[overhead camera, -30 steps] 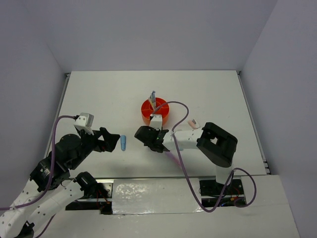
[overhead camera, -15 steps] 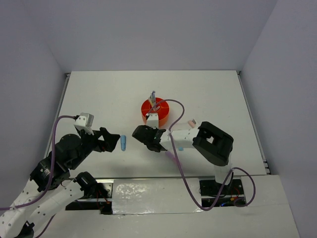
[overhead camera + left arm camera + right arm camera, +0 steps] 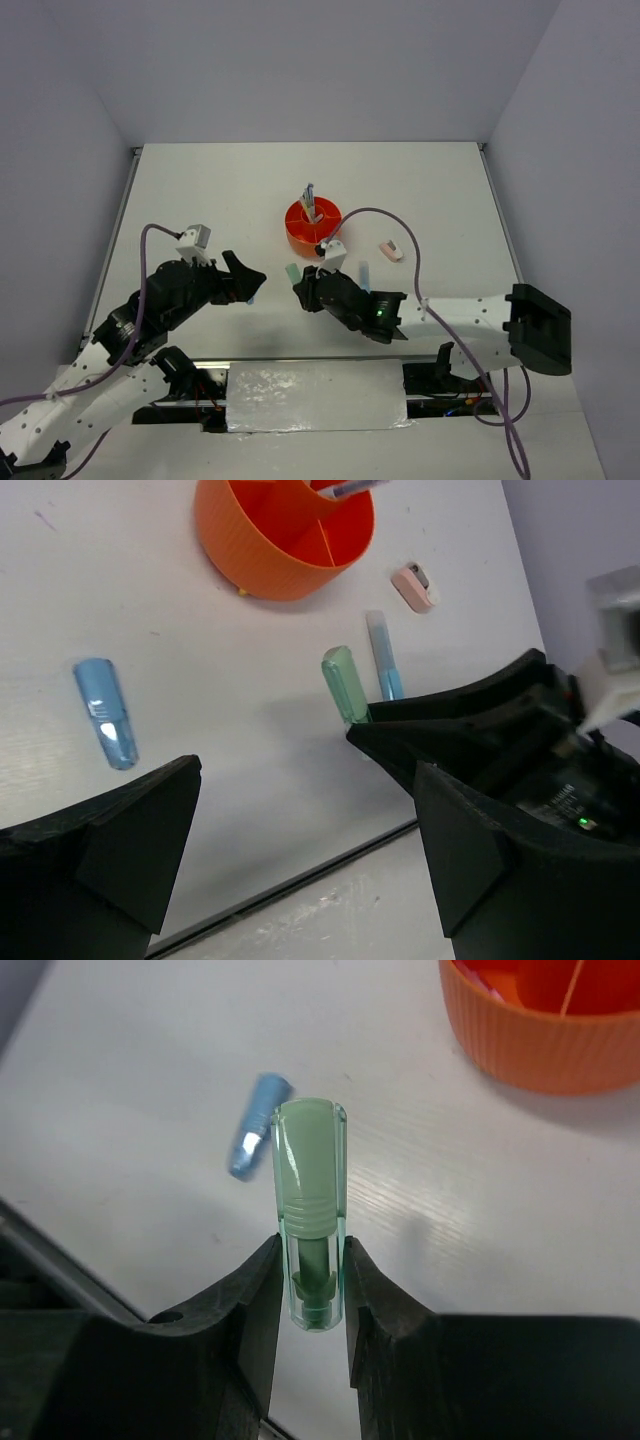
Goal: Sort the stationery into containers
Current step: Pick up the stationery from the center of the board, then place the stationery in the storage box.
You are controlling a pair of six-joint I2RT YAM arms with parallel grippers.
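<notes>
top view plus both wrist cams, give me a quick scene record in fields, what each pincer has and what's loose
right pincer: shut on the green marker, its rounded end pointing away from the wrist
left pincer: open, holding nothing
organiser: orange, round, divided inside, with pens sticking out
loose on the table: blue marker, light-blue marker, pink eraser
closest loose item to the left pincer: blue marker, lying flat just ahead of one finger
not yet sorted: all four items outside the organiser
</notes>
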